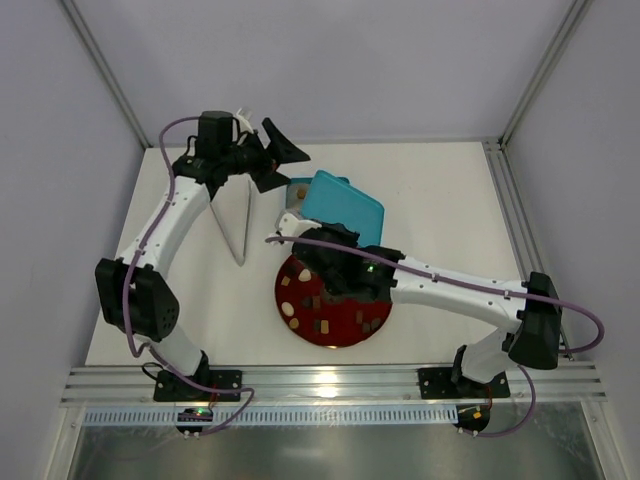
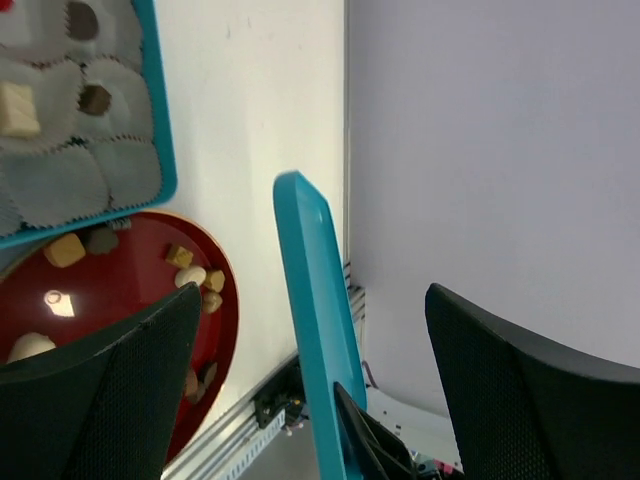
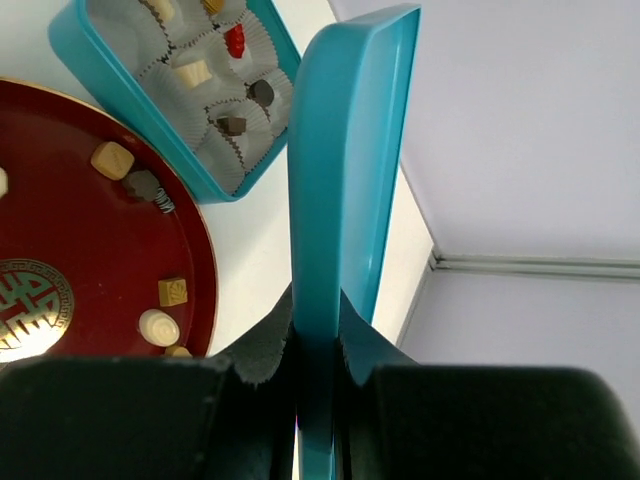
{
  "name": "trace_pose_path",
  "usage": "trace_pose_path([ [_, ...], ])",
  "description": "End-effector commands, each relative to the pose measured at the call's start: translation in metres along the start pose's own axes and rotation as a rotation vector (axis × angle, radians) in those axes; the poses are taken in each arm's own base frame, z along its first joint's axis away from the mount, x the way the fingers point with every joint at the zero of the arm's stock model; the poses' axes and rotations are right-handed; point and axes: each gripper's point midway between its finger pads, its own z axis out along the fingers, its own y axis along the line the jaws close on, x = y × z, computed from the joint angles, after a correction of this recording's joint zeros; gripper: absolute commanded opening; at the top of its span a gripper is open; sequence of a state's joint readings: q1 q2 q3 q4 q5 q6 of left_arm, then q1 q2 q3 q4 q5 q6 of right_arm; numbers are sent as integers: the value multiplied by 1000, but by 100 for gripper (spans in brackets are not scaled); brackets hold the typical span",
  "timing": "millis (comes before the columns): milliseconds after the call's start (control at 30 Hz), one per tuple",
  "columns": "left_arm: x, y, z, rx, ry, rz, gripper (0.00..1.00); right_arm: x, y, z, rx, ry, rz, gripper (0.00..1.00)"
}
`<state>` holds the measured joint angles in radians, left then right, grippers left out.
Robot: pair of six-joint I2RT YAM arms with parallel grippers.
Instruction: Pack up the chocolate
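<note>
Right pincer (image 3: pixel 315 345) clamps lid (image 3: pixel 345 150) by its edge; left pincer (image 1: pixel 279 163) wide, empty, far centre. Chocolates (image 3: pixel 112 160) on plate (image 3: pixel 80 260) (some cups (image 3: pixel 170 50) unfilled): park lid next, probably.

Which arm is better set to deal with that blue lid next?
Probably right. Its end effector is shut on the teal lid, holding it on edge near the open box. The left end effector is open and holds nothing, so it would first need to take hold.

Left gripper (image 1: pixel 288 168) hangs wide open, raised; right gripper (image 3: pixel 315 348) pinches the teal lid (image 3: pixel 345 150).
</note>
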<state>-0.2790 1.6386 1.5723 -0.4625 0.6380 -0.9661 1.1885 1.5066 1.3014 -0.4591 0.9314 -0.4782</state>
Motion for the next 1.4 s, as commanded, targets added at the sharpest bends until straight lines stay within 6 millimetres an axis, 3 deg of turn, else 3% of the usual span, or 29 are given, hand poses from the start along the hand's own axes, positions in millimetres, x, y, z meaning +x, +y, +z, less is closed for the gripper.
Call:
trace_pose_path([
  [0, -38, 7, -6, -40, -108, 39, 90, -17, -36, -13, -55, -64, 182, 4],
  [67, -60, 17, -13, -77, -176, 36, 90, -10, -49, -3, -93, -44, 272, 4],
  [100, -66, 20, -16, -88, -194, 34, 90, -25, -54, -2, -168, -96, 338, 4],
  [267, -95, 45, -33, -181, -301, 23, 90, -48, -74, 26, -398, -177, 656, 4],
  [300, -96, 49, -34, -194, -306, 27, 90, -48, -90, 34, -406, -193, 728, 4],
  [400, -98, 63, -33, -251, -313, 48, 88, -70, -86, 45, -608, -267, 904, 4],
  [433, -96, 70, -33, -281, -306, 51, 88, -63, -97, 57, -632, -272, 964, 4],
  [467, -97, 76, -34, -307, -308, 58, 88, -77, -97, 54, -725, -335, 1004, 4],
  [500, -99, 85, -34, -344, -314, 87, 87, -75, -90, 65, -793, -308, 1097, 4],
  [533, -98, 93, -34, -369, -310, 88, 87, -70, -96, 73, -825, -314, 1162, 4],
  [567, -96, 98, -33, -384, -306, 92, 87, -82, -103, 70, -905, -405, 1183, 4],
  [600, -96, 104, -33, -400, -304, 95, 86, -74, -91, 82, -953, -382, 1230, 4],
  [633, -94, 111, -30, -414, -291, 99, 86, -76, -90, 84, -1014, -360, 1336, 4],
  [667, -93, 115, -28, -422, -284, 101, 86, -79, -96, 86, -1058, -433, 1343, 4],
  [800, -87, 135, -15, -455, -241, 104, 85, -76, -84, 113, -1185, -381, 1532, 4],
  [833, -84, 141, -10, -464, -224, 107, 85, -78, -88, 116, -1195, -414, 1548, 4],
  [1033, -70, 153, 18, -485, -160, 135, 85, -54, -69, 152, -1298, -369, 1716, 4],
  [1367, -53, 177, 49, -522, -96, 137, 83, -10, -51, 186, -1309, -299, 1808, 4],
])
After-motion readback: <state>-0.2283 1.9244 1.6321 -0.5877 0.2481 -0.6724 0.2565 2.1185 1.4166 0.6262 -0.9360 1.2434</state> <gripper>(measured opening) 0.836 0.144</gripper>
